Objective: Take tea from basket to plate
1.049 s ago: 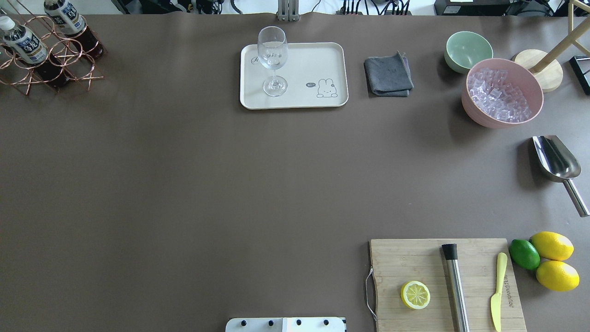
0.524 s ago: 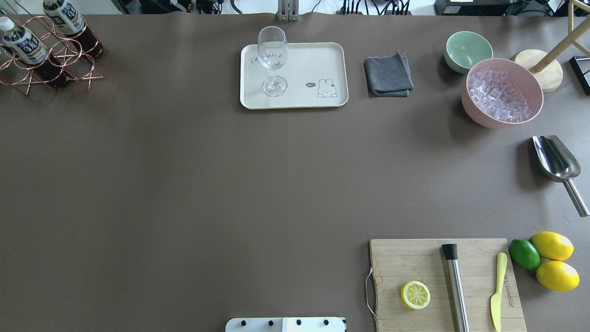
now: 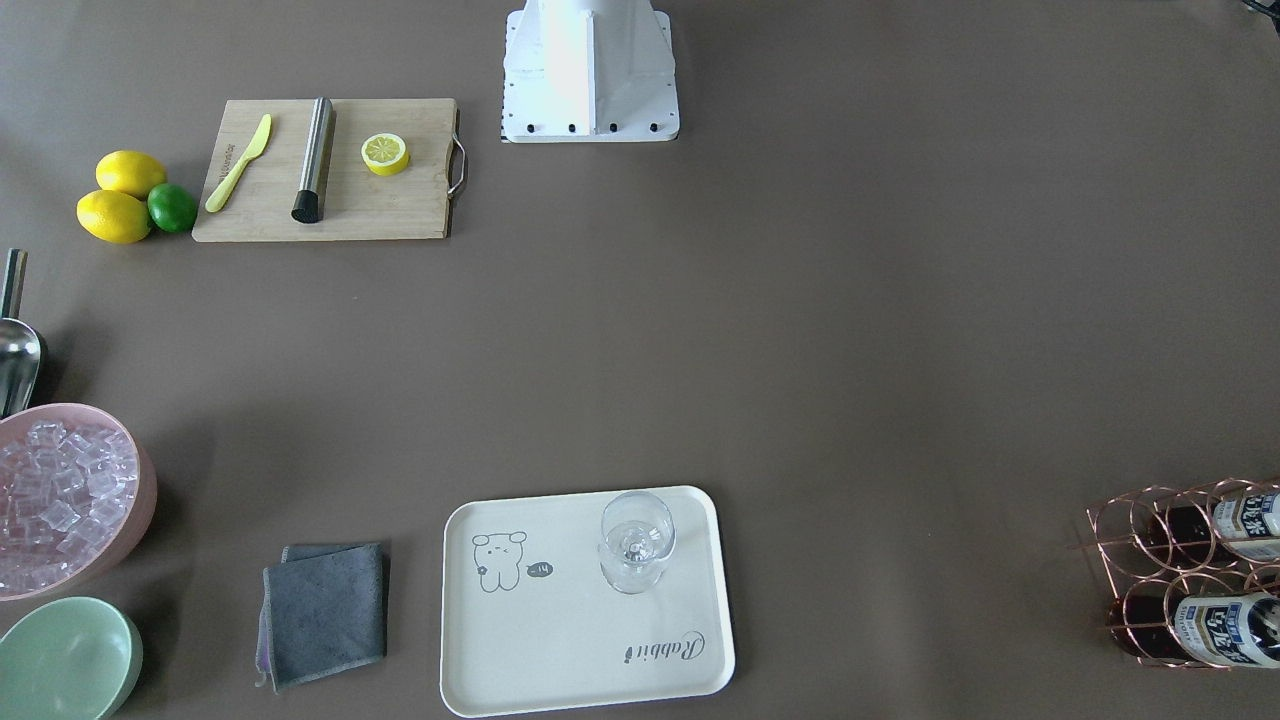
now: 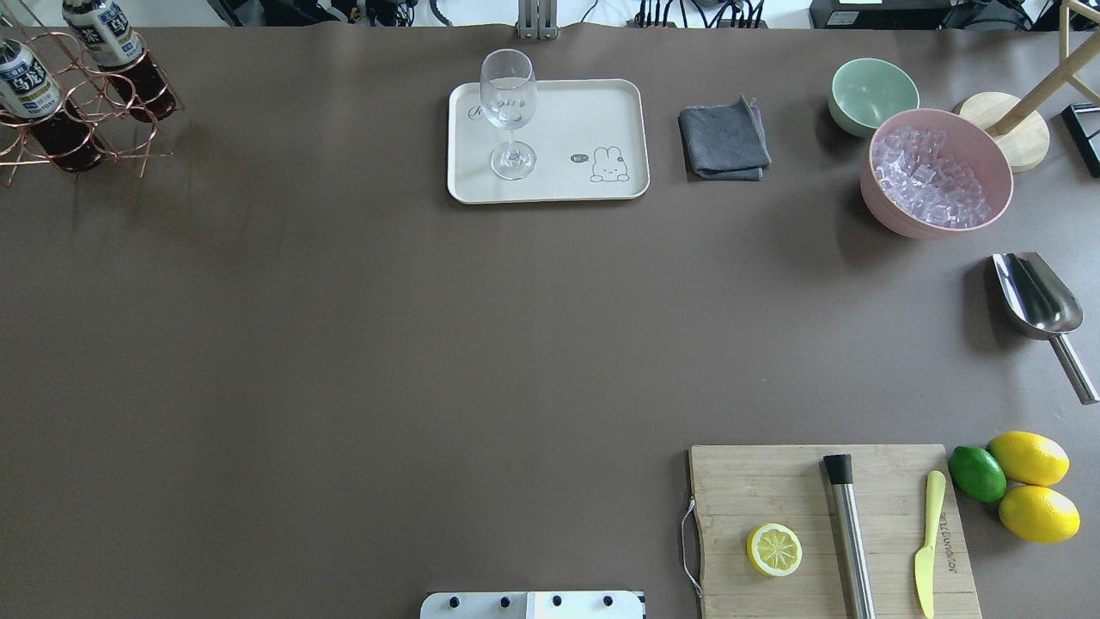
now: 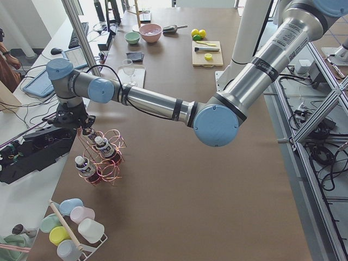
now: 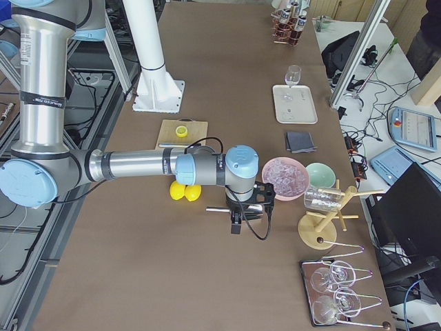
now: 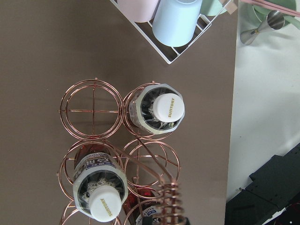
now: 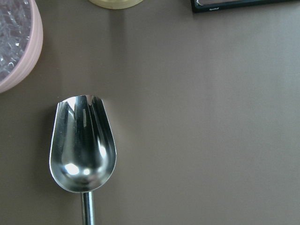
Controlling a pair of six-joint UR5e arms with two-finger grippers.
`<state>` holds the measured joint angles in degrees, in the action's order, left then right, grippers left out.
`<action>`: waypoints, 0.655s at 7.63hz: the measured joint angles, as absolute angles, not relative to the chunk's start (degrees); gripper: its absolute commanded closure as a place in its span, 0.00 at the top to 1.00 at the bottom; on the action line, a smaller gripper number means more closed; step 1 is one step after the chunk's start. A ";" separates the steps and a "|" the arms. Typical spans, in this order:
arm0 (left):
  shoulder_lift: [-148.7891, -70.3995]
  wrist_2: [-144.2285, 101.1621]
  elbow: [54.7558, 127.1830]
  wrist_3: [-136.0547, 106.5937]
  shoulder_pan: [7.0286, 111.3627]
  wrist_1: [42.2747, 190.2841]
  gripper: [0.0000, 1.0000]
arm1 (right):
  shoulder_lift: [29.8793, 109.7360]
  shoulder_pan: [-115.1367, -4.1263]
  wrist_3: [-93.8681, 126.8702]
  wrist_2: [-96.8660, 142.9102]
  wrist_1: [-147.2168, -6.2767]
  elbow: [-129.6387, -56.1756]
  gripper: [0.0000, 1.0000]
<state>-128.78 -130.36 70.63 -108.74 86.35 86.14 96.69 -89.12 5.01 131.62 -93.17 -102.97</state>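
The copper wire basket (image 4: 103, 120) is at the table's far left corner and holds three tea bottles; two show from overhead (image 4: 30, 82) and two caps in the left wrist view (image 7: 168, 107). In the exterior left view my left gripper (image 5: 81, 128) is closed on the basket's coiled handle (image 7: 168, 201). The cream plate (image 4: 567, 120) lies at the far middle. My right gripper (image 6: 238, 217) hovers over a steel scoop (image 8: 83, 150), and it is open.
A stemmed glass (image 4: 509, 103) stands on the plate's left part. A grey cloth (image 4: 724, 142), green bowl (image 4: 872, 90) and pink bowl of ice (image 4: 937, 172) lie to its right. A cutting board (image 4: 825, 524) is near right. A cup rack (image 7: 178, 23) stands beside the basket.
The basket with its bottles has shifted left and risen slightly in the overhead view, and its tilt has changed. Nothing else has moved.
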 measured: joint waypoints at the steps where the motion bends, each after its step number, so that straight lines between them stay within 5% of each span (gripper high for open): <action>1: -128.76 -130.27 75.93 -108.74 86.36 80.32 0.00 | 96.69 -89.17 4.92 131.69 -93.17 -103.97 1.00; 5: -128.76 -129.80 97.71 -118.45 80.87 62.28 0.00 | 95.86 -87.20 4.94 131.23 -93.09 -104.72 1.00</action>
